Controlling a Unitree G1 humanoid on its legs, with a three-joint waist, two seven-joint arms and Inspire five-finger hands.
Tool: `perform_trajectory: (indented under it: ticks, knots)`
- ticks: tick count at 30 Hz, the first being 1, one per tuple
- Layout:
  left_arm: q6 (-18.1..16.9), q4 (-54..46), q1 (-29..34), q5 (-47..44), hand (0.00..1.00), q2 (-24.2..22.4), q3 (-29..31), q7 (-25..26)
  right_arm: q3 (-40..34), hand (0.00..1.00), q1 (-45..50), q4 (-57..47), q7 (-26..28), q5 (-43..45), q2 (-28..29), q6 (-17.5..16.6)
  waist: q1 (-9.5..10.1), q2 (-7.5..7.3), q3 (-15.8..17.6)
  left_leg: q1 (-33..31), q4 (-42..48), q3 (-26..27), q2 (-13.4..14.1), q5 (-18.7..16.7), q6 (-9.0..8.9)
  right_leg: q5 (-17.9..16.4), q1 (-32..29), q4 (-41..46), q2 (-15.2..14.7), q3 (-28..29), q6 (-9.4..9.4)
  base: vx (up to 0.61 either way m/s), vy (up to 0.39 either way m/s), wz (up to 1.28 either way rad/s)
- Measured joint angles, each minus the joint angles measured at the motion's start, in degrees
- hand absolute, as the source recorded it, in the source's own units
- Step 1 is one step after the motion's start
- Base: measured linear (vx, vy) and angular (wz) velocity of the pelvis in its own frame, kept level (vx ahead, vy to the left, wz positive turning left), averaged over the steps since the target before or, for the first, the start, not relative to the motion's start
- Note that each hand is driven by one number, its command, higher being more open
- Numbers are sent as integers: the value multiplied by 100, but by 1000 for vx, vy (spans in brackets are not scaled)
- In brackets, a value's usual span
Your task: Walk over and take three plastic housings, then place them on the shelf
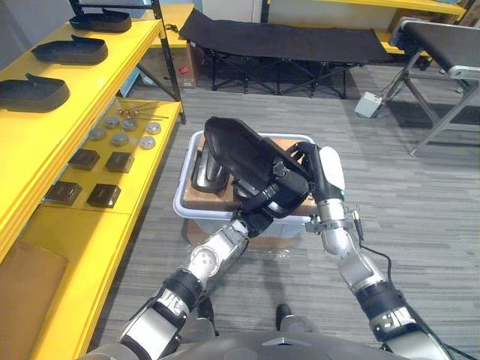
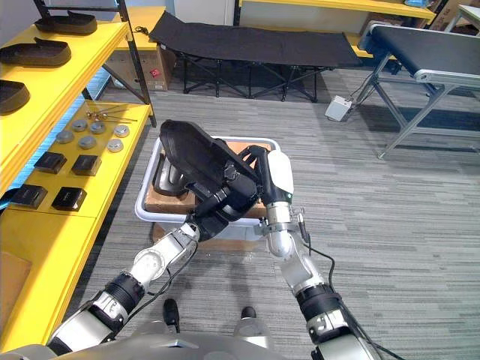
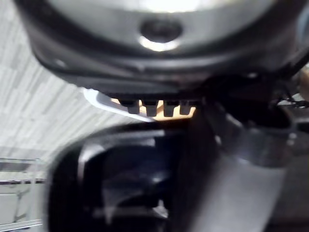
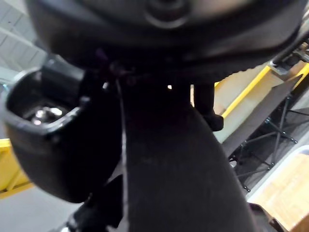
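Just above the bin (image 1: 183,193), near a yellow shelf (image 1: 90,229) on grey carpet (image 1: 420,225), right hand (image 1: 328,174) clamps a housing (image 1: 240,150).

Yellow shelf (image 1: 112,71) holding black housings (image 1: 70,49)

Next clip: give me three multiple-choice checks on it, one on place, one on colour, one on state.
1. The held housing is: A on the floor; B above the bin; C on the cot.
2. The shelf is: A grey; B yellow; C white.
3. The bin: A is empty; B has a lid; C holds a second housing.
Key: B, the right hand holds it over the bin. B, its boards are yellow. C, one lies inside.
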Motion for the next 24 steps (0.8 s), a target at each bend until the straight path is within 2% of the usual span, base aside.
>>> perform_trajectory:
  ticks: [4,6,10,15,22,23,24]
  knots:
    - [-957,-110,138,-727,0,-119,261,159,118,0,601,-17,58,60,160,3,-26,-25,-15,2,0,8,4,-53,-46,-10,-3,0,2,5,-6,0,0,0]
    - [-1145,-219,174,-803,0,-82,291,169,189,0,772,-48,61,134,227,3,-41,-27,-17,2,0,11,1,-61,-46,-15,-4,1,-2,10,-9,0,0,0]
    - [-1233,-499,530,-811,0,-119,280,164,199,0,811,-132,42,128,381,18,-109,-84,-51,-2,-1,30,2,-74,-51,-16,-40,5,-3,58,-8,3,8,-5]
    - [-1139,-499,563,-548,0,-127,238,61,243,0,1039,-304,-109,128,385,26,-111,-139,-84,-4,-1,53,0,-84,-52,-17,-53,8,-7,87,-7,1,2,-1]
    - [-1132,-499,552,530,0,-122,234,-207,387,0,1342,-422,-348,144,359,22,-130,-155,-96,2,-1,95,2,-84,-52,-14,-60,11,-6,106,-6,0,1,-1]
    - [-1137,-499,550,720,0,-104,233,-236,419,100,1385,-422,-358,165,345,22,-130,-161,-100,3,-1,96,2,-83,-51,-13,-59,11,-7,106,-6,0,0,0]
    - [-1137,-499,549,778,0,-88,229,-247,436,100,1402,-422,-367,172,339,21,-132,-163,-103,3,-1,97,2,-83,-51,-12,-59,11,-7,107,-6,0,0,0]
